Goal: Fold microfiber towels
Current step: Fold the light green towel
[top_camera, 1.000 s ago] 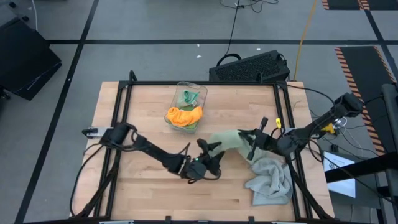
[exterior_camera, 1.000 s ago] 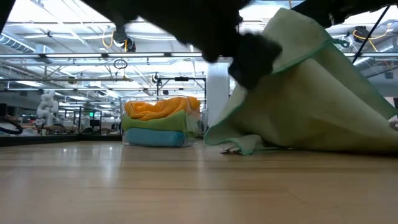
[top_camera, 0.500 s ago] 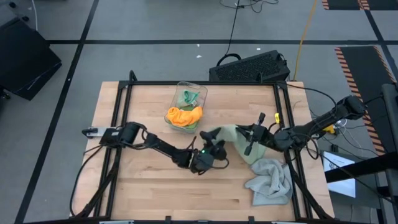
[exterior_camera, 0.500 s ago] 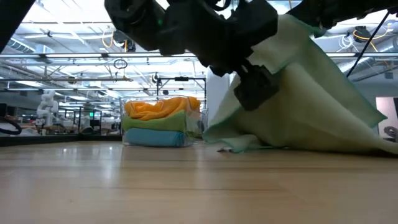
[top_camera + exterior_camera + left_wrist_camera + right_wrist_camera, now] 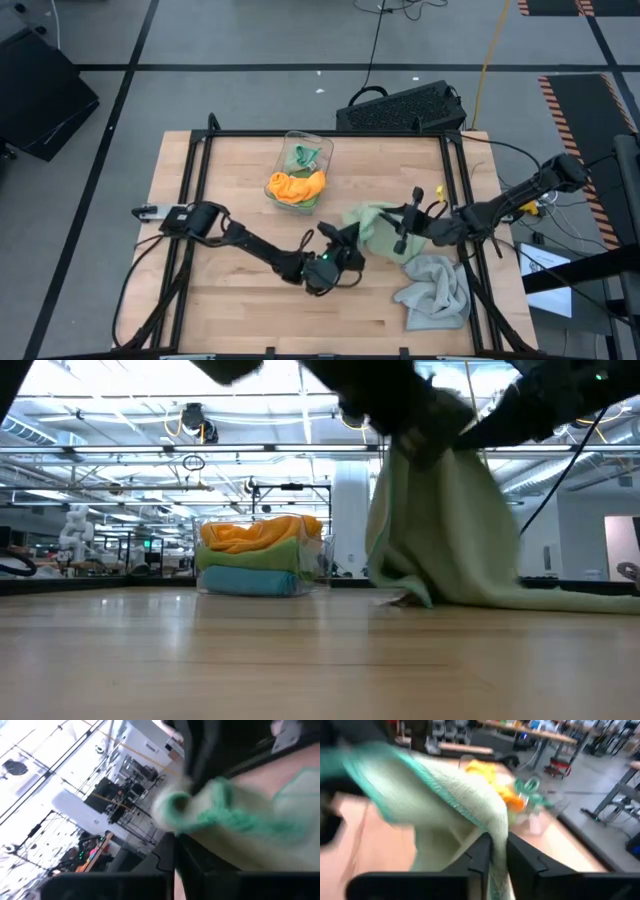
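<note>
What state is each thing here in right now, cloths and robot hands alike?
sage green towel: lifted, bunched, lower edge on the table.
light grey towel: crumpled on the table.
orange towel: heaped in the clear bin.
left hand: shut on the sage green towel.
right hand: pinching the sage green towel.

the high view looks straight down on the whole table [image 5: 250,300]; the low view sits at tabletop height, facing level across into the room. both share the sage green towel [image 5: 375,222] and the clear bin [image 5: 262,575]. each wrist view presses close against that same towel.
</note>
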Tool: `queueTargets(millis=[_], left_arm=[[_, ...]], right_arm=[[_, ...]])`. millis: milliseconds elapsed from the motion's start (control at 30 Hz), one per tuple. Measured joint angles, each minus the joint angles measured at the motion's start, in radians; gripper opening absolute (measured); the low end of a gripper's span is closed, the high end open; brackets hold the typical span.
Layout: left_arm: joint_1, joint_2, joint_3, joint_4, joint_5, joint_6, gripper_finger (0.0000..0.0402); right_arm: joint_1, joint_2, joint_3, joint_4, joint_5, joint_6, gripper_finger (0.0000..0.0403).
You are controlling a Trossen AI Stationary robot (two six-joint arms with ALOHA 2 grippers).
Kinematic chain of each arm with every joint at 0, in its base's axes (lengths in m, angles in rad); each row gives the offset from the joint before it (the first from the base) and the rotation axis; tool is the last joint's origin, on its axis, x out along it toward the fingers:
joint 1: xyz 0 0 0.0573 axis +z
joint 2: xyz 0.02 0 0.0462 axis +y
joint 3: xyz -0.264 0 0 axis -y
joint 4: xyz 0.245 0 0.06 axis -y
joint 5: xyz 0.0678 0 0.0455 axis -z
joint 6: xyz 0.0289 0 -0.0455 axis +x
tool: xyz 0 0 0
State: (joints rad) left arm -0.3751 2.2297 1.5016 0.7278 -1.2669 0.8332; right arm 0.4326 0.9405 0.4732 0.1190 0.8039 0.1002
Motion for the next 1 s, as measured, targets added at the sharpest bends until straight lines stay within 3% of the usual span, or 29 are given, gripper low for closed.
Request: queueTargets(millis=[200,400,533,700,867,1000], left_arm=[[-0.041,-0.094,0.002,-0.184,-0.01,-0.11,0.0005],[-0.01,-0.21,0.001,-0.627,0.272,-0.539,0.0004],[0.057,-0.244,0.001,-0.806,0.421,-0.791,0.0008],[0.129,-0.247,0.001,-0.917,0.585,-0.948,0.0004],[0.165,-0.247,0.001,-0.962,0.662,-1.032,0.0008],[0.173,-0.247,0.001,-0.97,0.668,-1.044,0.0005]], right_arm=[[0.05,0.0,0.0,-0.109,-0.106,0.084,0.0125],[0.147,0.001,0.0,-0.043,-0.178,-0.001,0.0186],[0.208,0.016,0.0,0.011,-0.104,-0.033,0.02],[0.279,0.104,0.001,0.083,0.007,-0.124,0.0201],[0.291,0.267,0.001,0.179,0.077,-0.176,0.0203],[0.293,0.398,0.0,0.293,0.11,-0.265,0.0219]])
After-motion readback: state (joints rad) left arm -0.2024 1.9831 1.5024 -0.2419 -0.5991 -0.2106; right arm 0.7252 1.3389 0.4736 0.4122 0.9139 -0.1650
